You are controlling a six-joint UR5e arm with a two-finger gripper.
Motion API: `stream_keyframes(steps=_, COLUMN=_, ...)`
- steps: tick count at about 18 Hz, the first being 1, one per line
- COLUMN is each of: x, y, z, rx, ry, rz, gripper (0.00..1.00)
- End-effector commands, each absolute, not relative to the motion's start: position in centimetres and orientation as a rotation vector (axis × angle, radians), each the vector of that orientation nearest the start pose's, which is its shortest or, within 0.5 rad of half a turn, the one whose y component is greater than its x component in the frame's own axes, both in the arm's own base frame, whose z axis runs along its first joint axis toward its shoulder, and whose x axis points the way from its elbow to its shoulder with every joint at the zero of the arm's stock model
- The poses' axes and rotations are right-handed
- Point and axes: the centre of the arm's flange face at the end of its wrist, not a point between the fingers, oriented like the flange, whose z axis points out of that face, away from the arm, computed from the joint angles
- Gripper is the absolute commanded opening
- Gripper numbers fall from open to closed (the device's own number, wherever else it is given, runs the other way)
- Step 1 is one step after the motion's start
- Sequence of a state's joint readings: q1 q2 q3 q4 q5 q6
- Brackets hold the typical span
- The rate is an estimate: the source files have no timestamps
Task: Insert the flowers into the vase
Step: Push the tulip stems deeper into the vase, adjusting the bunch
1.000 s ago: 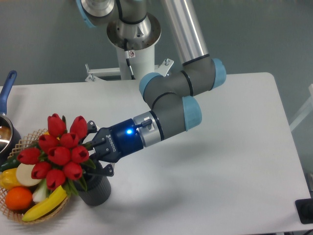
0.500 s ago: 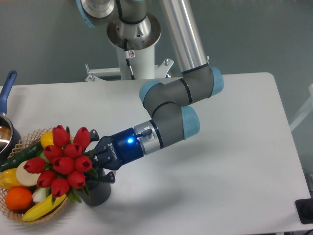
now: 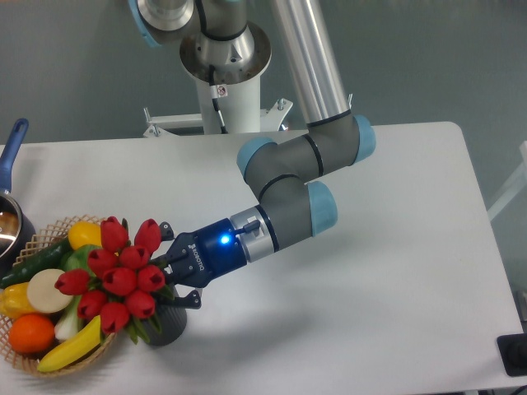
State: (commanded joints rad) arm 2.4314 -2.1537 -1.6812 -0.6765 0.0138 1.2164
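Observation:
The flowers (image 3: 118, 276), a tight bunch of red tulips with green leaves, tilt to the left above the vase (image 3: 167, 324). Their stems run down toward its mouth, which the blooms and my fingers hide. The vase is a small dark ribbed cylinder standing on the white table near the front left. My gripper (image 3: 169, 278) reaches in from the right, its jaws shut on the stems just behind the blooms.
A wicker basket (image 3: 43, 235) of fruit and vegetables sits right beside the vase on the left, partly under the blooms. A blue-handled pot (image 3: 11, 156) stands at the far left edge. The arm's base rises at the back centre.
The gripper has carried the flowers down and to the right, so the bunch now sits lower over the vase. Vase and basket have stayed put.

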Motion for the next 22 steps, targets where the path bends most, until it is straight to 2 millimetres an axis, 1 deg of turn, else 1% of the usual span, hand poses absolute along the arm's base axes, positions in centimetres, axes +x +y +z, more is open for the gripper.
stream_keyframes(steps=13, x=-32.6, y=58.8, z=27.2, rx=-1.578, ry=0.438, rz=-0.673, gripper=0.26)
stream_keyframes(steps=20, x=-32.5, y=58.6, z=27.0, rx=-1.578, ry=0.442, rz=-0.666, gripper=0.28)
stream_keyframes(steps=22, x=-32.4, y=58.6, z=26.7, rx=-1.573, ry=0.456, rz=-0.655, gripper=0.32)
